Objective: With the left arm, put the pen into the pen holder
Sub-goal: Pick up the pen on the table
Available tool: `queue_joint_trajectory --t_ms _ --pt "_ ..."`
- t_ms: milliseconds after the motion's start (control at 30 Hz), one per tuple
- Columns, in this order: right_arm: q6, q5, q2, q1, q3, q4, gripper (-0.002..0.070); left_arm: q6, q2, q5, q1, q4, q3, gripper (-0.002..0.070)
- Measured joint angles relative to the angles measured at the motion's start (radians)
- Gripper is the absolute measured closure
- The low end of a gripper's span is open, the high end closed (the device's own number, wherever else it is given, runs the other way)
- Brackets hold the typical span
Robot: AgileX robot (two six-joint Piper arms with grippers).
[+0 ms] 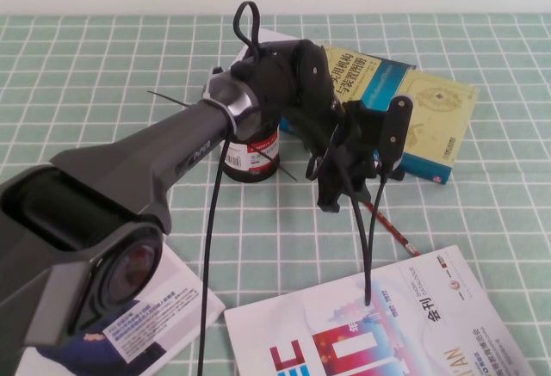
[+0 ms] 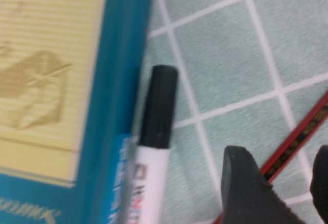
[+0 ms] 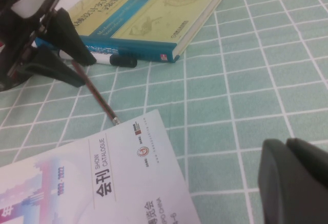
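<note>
The pen (image 1: 394, 231) is a thin dark red stick lying on the green checked cloth, running out from under my left gripper (image 1: 355, 191) toward the magazine. In the left wrist view the pen (image 2: 300, 137) lies on the cloth between the two black fingers (image 2: 246, 188), which stand open on either side of it with a gap. The right wrist view shows the same gripper (image 3: 88, 73) astride the pen (image 3: 96, 95). The black pen holder (image 1: 254, 157), with its red-and-white label, stands behind the left arm, half hidden. My right gripper (image 3: 292, 183) hovers well above bare cloth, shut.
A white marker with a black cap (image 2: 159, 111) lies along the edge of a teal-and-yellow book (image 1: 413, 109) just beyond the pen. A magazine (image 1: 387, 324) lies at the front, close to the pen's tip. Another booklet (image 1: 151, 324) lies at the front left.
</note>
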Motion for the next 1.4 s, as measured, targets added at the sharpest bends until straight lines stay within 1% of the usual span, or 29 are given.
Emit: queue_joint_trajectory --t_ms 100,633,767,967,1400 --pt "0.000 0.000 0.000 0.000 0.000 0.000 0.0696 0.002 0.006 0.013 0.000 -0.004 0.000 0.0420" --pt "0.000 0.000 0.000 0.000 0.000 0.000 0.0696 0.064 0.020 -0.044 0.002 0.002 0.000 0.0420" --pt "0.000 0.000 0.000 0.000 0.000 0.000 0.0696 0.066 0.028 -0.042 -0.006 0.006 0.000 0.0420" --pt "0.000 0.000 0.000 0.000 0.000 0.000 0.0696 0.072 0.028 -0.042 -0.022 0.052 0.000 0.0420" --pt "0.000 0.000 0.000 0.000 0.000 0.000 0.0696 0.045 0.028 0.007 -0.021 0.070 -0.003 0.0425"
